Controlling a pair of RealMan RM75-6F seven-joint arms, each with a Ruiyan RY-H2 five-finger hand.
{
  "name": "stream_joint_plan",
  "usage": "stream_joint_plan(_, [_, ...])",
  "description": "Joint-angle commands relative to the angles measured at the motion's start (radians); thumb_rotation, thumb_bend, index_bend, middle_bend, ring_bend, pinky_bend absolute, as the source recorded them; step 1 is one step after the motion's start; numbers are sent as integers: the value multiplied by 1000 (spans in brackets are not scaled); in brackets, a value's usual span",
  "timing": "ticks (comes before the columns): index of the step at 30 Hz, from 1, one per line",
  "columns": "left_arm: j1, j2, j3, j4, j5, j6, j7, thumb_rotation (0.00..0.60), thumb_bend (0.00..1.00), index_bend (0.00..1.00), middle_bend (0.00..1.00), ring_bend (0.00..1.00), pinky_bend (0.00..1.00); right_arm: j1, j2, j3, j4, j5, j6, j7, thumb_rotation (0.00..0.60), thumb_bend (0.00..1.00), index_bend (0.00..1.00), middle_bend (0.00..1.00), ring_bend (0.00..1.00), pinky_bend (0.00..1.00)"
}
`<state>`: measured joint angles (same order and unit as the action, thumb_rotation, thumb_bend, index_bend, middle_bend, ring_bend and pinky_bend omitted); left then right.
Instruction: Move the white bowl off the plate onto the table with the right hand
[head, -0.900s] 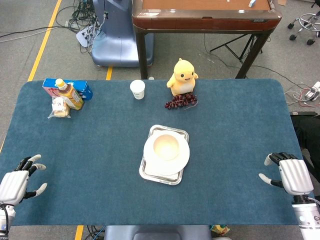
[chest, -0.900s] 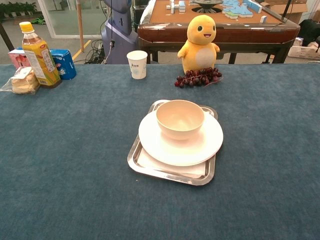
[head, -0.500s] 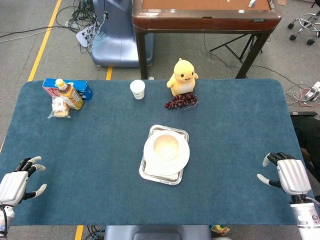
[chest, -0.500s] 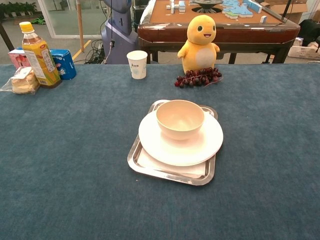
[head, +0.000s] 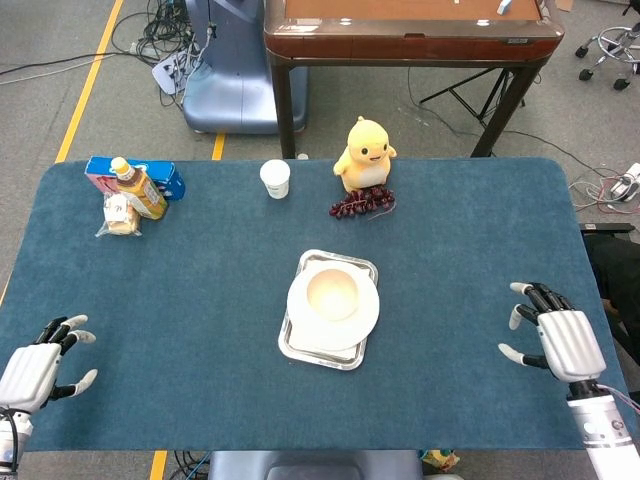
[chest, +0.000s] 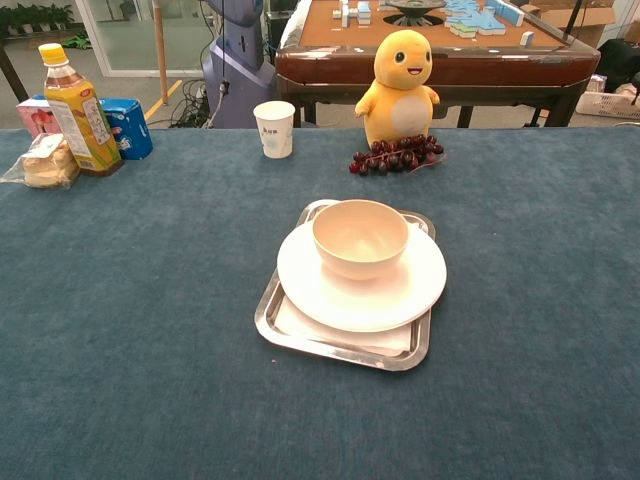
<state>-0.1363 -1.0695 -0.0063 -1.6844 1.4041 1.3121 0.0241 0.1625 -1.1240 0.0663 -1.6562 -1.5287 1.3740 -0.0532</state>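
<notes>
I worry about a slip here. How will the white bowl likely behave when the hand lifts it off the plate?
The white bowl looks rigid and smooth-glazed, so it may slide in the right hand. It appears empty, so probably light. Its base looks narrower than its rim and rests on a glossy plate, so a sideways nudge might skate it rather than tip it.

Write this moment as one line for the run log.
white bowl: on plate | right hand: open, far right of the bowl | left hand: open, table's near-left edge

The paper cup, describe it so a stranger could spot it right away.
On the blue table, look along the far edge, left of the yellow plush toy. The paper cup stands upright and alone there, the only small white container not on the tray.
</notes>
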Motion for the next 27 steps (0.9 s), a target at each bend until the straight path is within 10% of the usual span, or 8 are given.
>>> stream_joint_plan(1, [-1,0,0,0,-5,-4,2,600,246,354,175,97,337,73,14,27,-30,7,-90,-38,600,181,585,193,115,228])
stream_joint_plan(27, [5,39,-6,-27,-35,-10,-29,600,246,354,176,98,347,455,-166,107,33,176,-489,-279,600,213,471,17,0,80])
